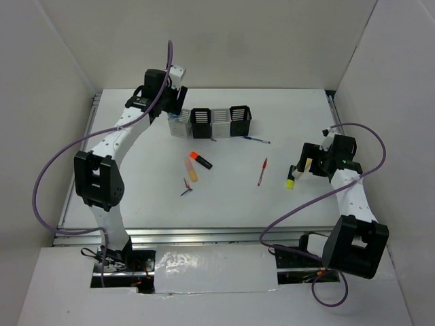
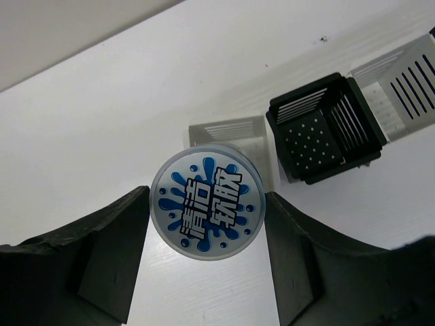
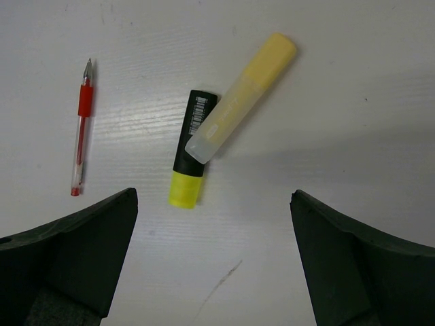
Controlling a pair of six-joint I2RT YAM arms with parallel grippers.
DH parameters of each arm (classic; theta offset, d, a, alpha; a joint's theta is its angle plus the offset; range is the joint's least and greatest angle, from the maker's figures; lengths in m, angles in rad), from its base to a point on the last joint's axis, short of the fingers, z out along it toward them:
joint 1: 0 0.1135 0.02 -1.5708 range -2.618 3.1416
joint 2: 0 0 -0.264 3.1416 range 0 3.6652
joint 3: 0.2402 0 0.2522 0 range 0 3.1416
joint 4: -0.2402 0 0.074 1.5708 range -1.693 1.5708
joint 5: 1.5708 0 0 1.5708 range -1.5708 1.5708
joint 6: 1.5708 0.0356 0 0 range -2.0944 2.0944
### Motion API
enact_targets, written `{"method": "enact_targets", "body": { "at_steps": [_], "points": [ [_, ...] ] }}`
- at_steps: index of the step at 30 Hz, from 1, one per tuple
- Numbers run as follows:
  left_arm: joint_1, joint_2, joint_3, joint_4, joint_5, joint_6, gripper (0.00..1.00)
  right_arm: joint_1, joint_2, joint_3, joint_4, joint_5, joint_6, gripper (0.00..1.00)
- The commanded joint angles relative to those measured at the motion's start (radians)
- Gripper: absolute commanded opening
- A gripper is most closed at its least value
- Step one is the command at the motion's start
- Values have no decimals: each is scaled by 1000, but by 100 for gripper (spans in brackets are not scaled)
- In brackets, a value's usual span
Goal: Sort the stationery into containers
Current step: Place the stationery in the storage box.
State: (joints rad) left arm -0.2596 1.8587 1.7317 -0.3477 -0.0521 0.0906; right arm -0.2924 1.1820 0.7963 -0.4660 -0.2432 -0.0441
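Observation:
My left gripper [image 1: 175, 107] [image 2: 206, 207] is shut on the round blue-grey disc [image 2: 206, 202] and holds it above the leftmost light grey cup [image 2: 234, 130] of the containers [image 1: 211, 122]. The black cup [image 2: 325, 132] stands beside it. My right gripper [image 1: 304, 166] [image 3: 213, 197] is open above the yellow-black highlighter [image 3: 187, 170] [image 1: 290, 180], with a pale yellow marker [image 3: 243, 92] lying across it. The thin red pen [image 3: 81, 136] [image 1: 262, 172] lies to its left. The orange-black highlighter [image 1: 201, 160], peach marker [image 1: 192, 170], tiny red-blue piece [image 1: 187, 189] and thin blue pen [image 1: 256, 140] lie on the table.
White walls enclose the table on the left, back and right. A metal rail [image 1: 204, 234] runs along the near edge. Purple cables [image 1: 51, 170] loop beside both arms.

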Motion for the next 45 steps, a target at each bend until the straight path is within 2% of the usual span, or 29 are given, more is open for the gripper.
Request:
{"method": "enact_targets", "body": {
  "at_steps": [1, 22, 39, 45],
  "points": [
    [-13, 22, 78, 102, -32, 35, 0, 6, 5, 3, 41, 4, 9, 100],
    [-32, 120, 80, 171, -75, 77, 0, 6, -1, 0, 33, -2, 9, 100],
    [-44, 172, 117, 88, -150, -37, 0, 6, -4, 1, 30, -5, 7, 100],
    [-23, 177, 120, 56, -112, -81, 3, 6, -1, 1, 32, -7, 7, 100]
  ]
}}
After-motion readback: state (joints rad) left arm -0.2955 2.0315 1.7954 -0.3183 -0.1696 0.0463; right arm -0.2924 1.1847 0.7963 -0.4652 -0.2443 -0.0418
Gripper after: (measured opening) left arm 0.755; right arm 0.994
